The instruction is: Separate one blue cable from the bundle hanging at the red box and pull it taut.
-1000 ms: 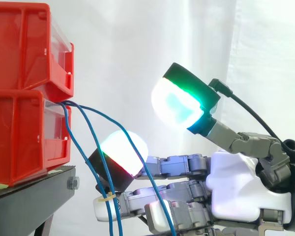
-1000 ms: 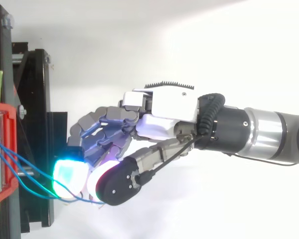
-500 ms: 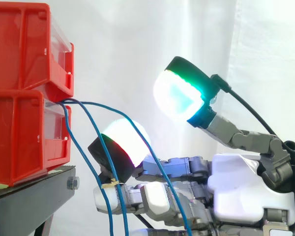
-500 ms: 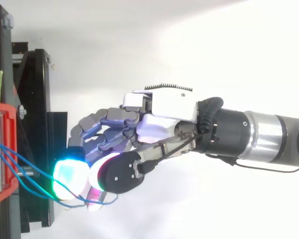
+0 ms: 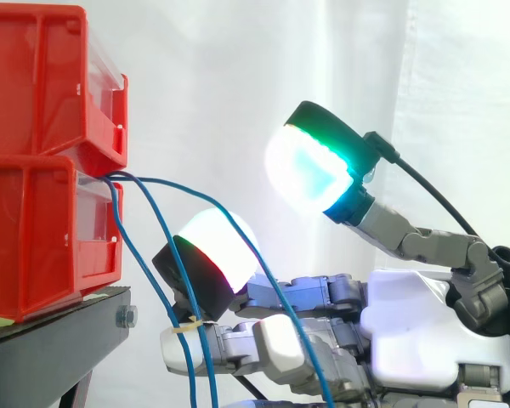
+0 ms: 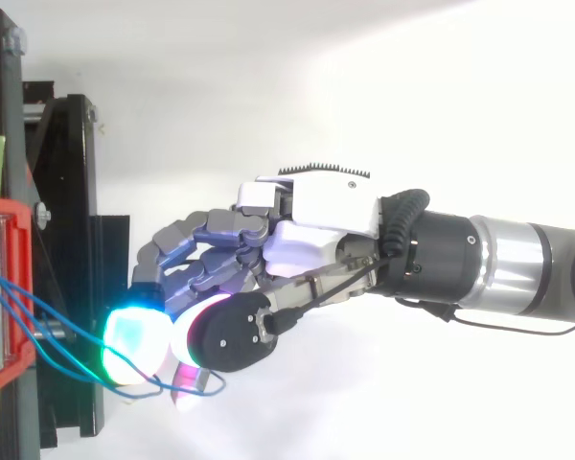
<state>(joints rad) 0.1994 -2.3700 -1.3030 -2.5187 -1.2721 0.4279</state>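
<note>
The grey-white hand (image 6: 326, 206) joins a seemingly black-and-silver arm (image 6: 517, 264).

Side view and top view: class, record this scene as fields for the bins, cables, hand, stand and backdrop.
bins: two red bins, one stacked on the other
stand: black stand under the bins
cables: blue cables leave the bins' front and hang slack, not taut
tie: yellow tie on the cables lower down
hand: hand right of the bins, level with the hanging cables
backdrop: white curtain

You can read no text, number or label, neither on the red bins (image 5: 42, 212) nor the hand (image 5: 425, 331).
</note>
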